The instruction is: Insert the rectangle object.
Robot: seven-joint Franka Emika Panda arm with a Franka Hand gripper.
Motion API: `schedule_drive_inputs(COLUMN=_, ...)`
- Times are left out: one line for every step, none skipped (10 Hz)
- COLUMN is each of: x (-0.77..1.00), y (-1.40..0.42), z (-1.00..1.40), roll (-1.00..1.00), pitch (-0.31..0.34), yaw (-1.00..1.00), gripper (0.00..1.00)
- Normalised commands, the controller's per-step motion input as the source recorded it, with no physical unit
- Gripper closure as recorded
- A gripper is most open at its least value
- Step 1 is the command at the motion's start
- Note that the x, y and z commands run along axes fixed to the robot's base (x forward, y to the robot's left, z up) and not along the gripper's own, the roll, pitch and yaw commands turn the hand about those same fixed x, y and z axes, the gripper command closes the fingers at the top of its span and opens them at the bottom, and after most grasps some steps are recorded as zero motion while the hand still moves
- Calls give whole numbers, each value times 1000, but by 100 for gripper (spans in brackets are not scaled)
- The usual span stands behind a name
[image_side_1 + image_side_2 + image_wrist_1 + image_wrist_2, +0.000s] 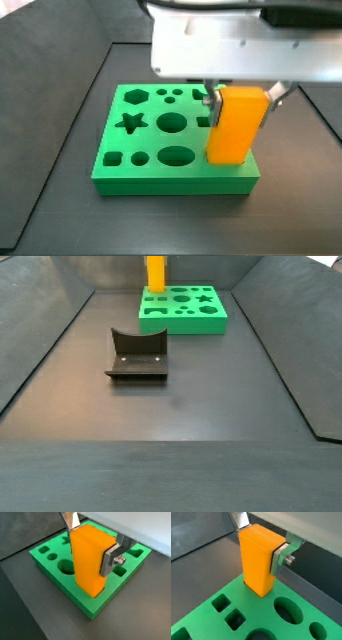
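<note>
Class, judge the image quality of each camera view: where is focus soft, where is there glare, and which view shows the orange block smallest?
In a wrist view, the rectangle object between the gripper fingers looks slightly soft; in a side view, the grey floor shows pale sheen, and the block there is smallest; in a side view, the green board is evenly lit.

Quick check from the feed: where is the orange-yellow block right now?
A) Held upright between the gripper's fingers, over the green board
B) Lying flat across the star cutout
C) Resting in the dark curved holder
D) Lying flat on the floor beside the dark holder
A: in both wrist views the rectangle object stands upright, clamped by the gripper between its silver fingers, over the green board; the dark holder sits empty apart from it.
</note>
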Motion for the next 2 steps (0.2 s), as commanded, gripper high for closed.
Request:
schedule_drive_inputs(x=0, y=37, z=-214, roll=-156, pitch=-91, yaw=0, gripper=100)
schedule_drive_inputs(x=0, y=0, z=0, roll=0, pitch=-11, yaw=0, gripper=100)
